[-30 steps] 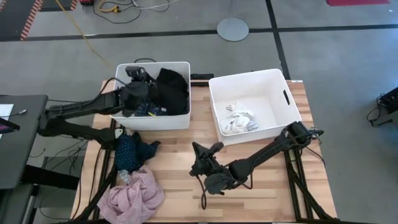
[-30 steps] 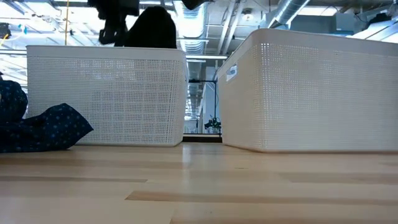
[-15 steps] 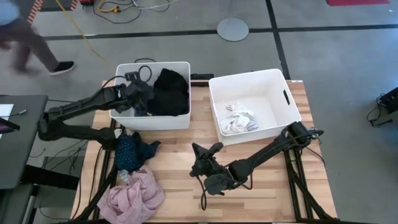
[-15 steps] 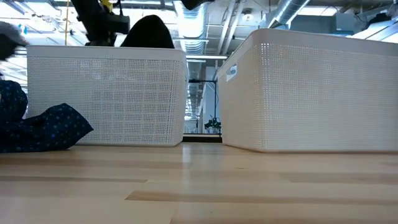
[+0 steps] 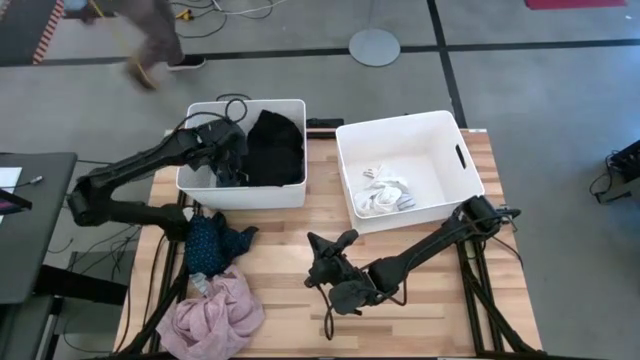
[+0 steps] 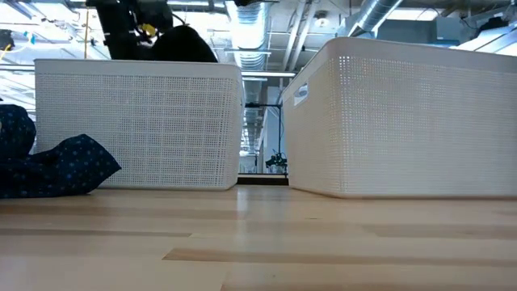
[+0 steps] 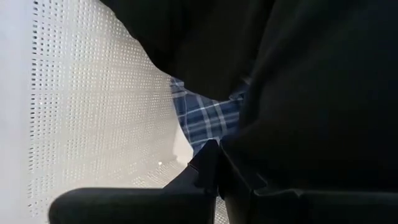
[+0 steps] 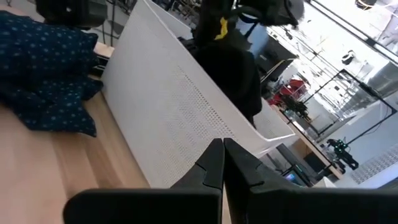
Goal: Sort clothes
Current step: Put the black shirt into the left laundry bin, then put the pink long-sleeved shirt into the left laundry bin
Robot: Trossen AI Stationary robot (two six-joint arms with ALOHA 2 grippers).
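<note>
two garments wait at 8 o'clock, navy patterned one [image 5: 213,245] and pink one [image 5: 213,312]: soft, light, best pinched at a bunched fold; my left gripper [image 5: 228,163], fingers pressed together, is in the left bin [image 5: 195,186] with black [image 5: 275,147] and plaid [image 7: 205,118] clothes; a small heap of white clothes lies in the right bin [image 5: 402,124]; right gripper [image 5: 318,250] closed, empty

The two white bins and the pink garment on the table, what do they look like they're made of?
The left bin and right bin look like rigid white plastic: matte walls pierced by a fine grid of holes, with straight moulded rims. The pink garment looks like thin soft cloth, lying crumpled in loose folds; its exact fibre cannot be told.
</note>
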